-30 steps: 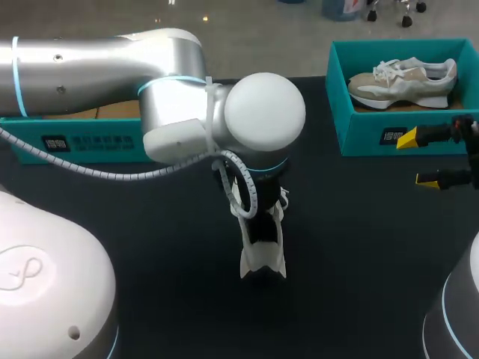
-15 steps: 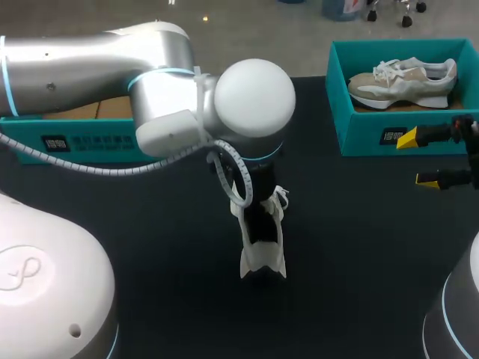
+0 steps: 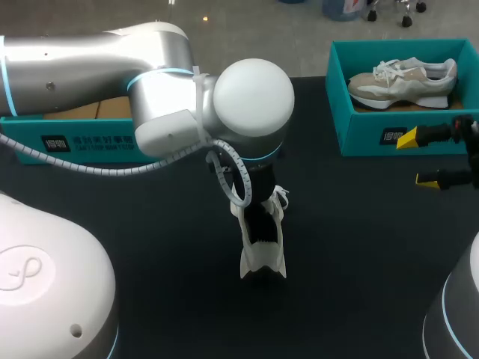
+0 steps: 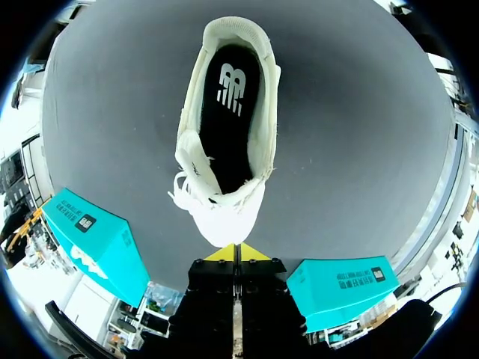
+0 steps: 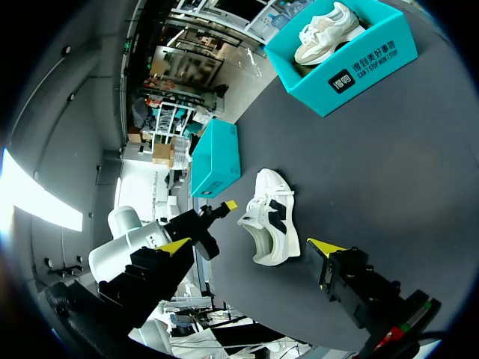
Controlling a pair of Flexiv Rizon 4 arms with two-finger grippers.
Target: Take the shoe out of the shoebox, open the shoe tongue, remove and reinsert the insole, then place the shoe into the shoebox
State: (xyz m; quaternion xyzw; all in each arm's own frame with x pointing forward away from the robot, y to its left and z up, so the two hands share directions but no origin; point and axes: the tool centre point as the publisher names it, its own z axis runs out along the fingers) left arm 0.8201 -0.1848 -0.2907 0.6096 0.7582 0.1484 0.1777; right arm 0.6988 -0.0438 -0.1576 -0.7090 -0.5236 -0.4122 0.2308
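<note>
A white shoe (image 3: 263, 253) stands on the dark table mid-view, heel toward the front edge, its black insole (image 4: 228, 127) lying inside. My left arm reaches over it from the left. Its gripper (image 4: 236, 252) is shut, yellow tips pressed together right at the shoe's toe (image 4: 223, 222), beyond the laces. I cannot tell whether anything is pinched between them. The right wrist view shows the same shoe (image 5: 273, 224) with the left gripper (image 5: 224, 208) at its toe. My right gripper (image 3: 430, 158) hovers open near the right edge, holding nothing. The teal shoebox (image 3: 374, 136) stands at the back right.
A beige shoe (image 3: 404, 81) lies inside the shoebox. A second teal box (image 3: 75, 142) sits at the back left, partly behind my left arm. Bare table lies between the white shoe and the right gripper.
My left arm's wrist has shifted slightly left and back above the shoe. The shoe and the right arm have stayed put.
</note>
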